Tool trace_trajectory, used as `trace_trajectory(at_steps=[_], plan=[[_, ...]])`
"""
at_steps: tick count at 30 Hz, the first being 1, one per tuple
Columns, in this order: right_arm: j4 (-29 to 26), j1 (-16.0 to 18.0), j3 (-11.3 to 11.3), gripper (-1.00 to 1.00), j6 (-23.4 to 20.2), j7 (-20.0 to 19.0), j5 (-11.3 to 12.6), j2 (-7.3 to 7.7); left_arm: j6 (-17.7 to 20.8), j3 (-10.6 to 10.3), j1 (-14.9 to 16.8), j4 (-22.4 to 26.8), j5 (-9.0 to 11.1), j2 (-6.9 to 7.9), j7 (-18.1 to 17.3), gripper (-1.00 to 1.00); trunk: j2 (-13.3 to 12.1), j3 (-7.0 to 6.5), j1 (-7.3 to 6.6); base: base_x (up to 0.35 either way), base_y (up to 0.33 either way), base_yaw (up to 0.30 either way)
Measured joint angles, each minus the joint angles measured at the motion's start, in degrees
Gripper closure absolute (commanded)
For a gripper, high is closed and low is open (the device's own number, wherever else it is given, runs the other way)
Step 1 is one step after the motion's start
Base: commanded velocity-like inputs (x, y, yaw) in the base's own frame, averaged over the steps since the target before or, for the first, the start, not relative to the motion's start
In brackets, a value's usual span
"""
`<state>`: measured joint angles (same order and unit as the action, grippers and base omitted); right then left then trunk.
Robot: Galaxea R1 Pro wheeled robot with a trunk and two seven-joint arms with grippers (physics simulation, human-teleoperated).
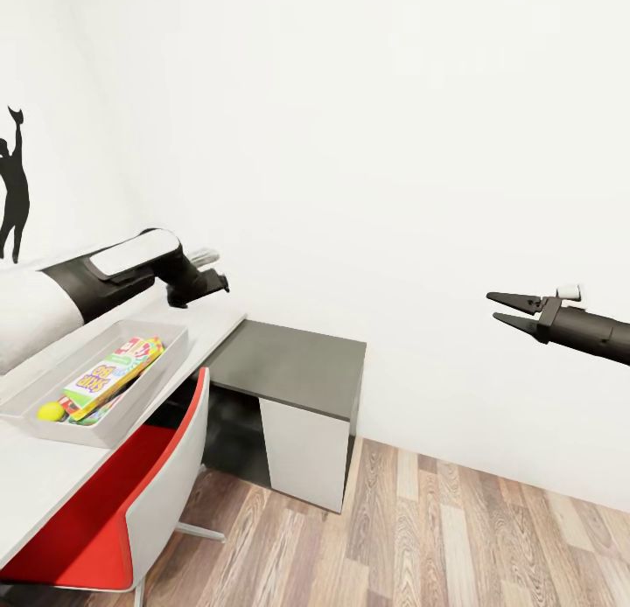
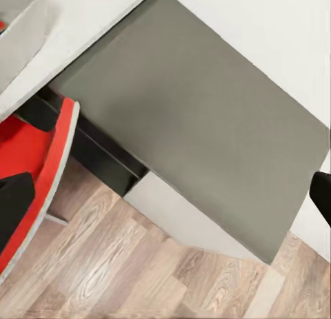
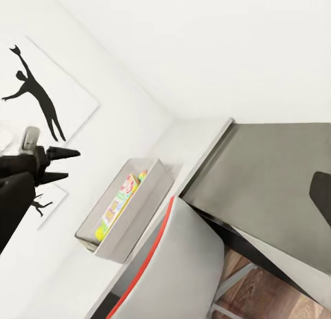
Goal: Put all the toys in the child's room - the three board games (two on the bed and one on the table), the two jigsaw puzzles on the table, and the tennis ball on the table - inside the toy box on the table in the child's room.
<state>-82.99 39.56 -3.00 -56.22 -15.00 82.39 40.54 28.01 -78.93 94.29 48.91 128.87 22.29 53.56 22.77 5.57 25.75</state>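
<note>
Jaws parted, right gripper (image 1: 506, 311); shallow grey toy box (image 1: 157, 362) holds printed boxes.

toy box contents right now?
Inside the toy box: a yellow-green-red board game lying on top and the tennis ball beside it. Anything beneath that game is covered.

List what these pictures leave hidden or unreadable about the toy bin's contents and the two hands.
- Toy bin, head view: the yellow-green-red game box covers whatever lies beneath; the ball shows beside it.
- Toy bin, right wrist view: its near wall hides most of the contents.
- Left hand, head view: fingers too small and dark to tell open or shut.
- Right hand: open and empty.
</note>
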Motion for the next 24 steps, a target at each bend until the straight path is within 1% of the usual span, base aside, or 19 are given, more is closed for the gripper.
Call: trace_trajectory(at_steps=[1,2,4,6,7,9,11,14,15,18,19,24], plan=[[0.0,0.0,0.0,-1.0,0.0,0.0,0.0,-0.01,0.0,-2.3,-0.7,-1.9,0.0,0.19,-1.6,-1.0,0.0,0.0,0.0,0.0,0.0,0.0],[0.0,0.0,0.0,-1.0,0.0,0.0,0.0,-0.01,0.0,-2.4,-0.7,-2.0,0.0,0.19,-1.6,-1.0,0.0,-0.01,0.0,0.0,0.0,0.0],[0.0,0.0,0.0,-1.0,0.0,0.0,-0.1,0.0,0.1,-6.6,-1.9,-4.7,0.0,0.82,-5.7,-1.0,0.0,0.0,0.0,0.0,0.0,0.0],[0.0,0.0,0.0,-1.0,0.0,0.0,-0.1,-0.01,0.1,-10.1,-2.7,-6.4,-0.1,1.65,-10.5,-1.0,0.0,-0.01,0.0,0.0,0.0,0.0],[0.0,0.0,0.0,-1.0,0.0,0.0,-0.1,-0.01,0.1,-10.1,-2.7,-6.4,0.0,1.66,-10.6,-1.0,0.0,-0.01,0.0,0.0,0.0,0.0],[0.0,0.0,0.0,-1.0,0.0,0.1,-0.1,-0.02,0.1,-12.8,-3.2,-6.9,-0.1,2.31,-14.4,-1.0,0.0,-0.01,0.0,0.0,0.0,0.0],[0.0,0.0,0.0,-1.0,0.0,0.1,0.0,-0.02,0.1,-14.6,-3.6,-6.5,-0.2,2.74,-16.9,-1.0,0.0,-0.01,-0.01,0.0,0.0,0.0],[0.0,0.0,0.1,-1.0,0.1,0.1,0.0,-0.06,0.1,-16.2,-3.9,-4.3,-0.4,3.14,-19.1,-1.0,0.0,-0.01,-0.01,0.0,0.0,0.0],[0.0,0.0,0.1,-1.0,0.1,0.1,0.0,-0.06,0.1,-16.2,-3.9,-4.2,-0.4,3.14,-19.1,-1.0,0.0,-0.01,-0.01,0.0,0.0,0.0],[0.0,0.0,0.1,-1.0,0.1,0.1,0.1,-0.15,-0.3,-17.0,-4.0,-1.6,-0.5,3.37,-20.2,-1.0,0.0,-0.01,-0.01,0.0,0.0,0.0],[0.0,0.0,0.1,-1.0,0.1,0.1,0.1,-0.15,-0.3,-17.0,-4.0,-1.6,-0.6,3.37,-20.2,-1.0,0.0,-0.01,-0.01,0.0,0.0,0.0],[0.0,0.0,0.1,-1.0,0.1,0.1,0.1,-0.29,-2.1,-17.4,-4.1,0.5,-0.7,3.51,-20.8,-1.0,0.0,-0.01,-0.01,0.0,0.0,0.0]])
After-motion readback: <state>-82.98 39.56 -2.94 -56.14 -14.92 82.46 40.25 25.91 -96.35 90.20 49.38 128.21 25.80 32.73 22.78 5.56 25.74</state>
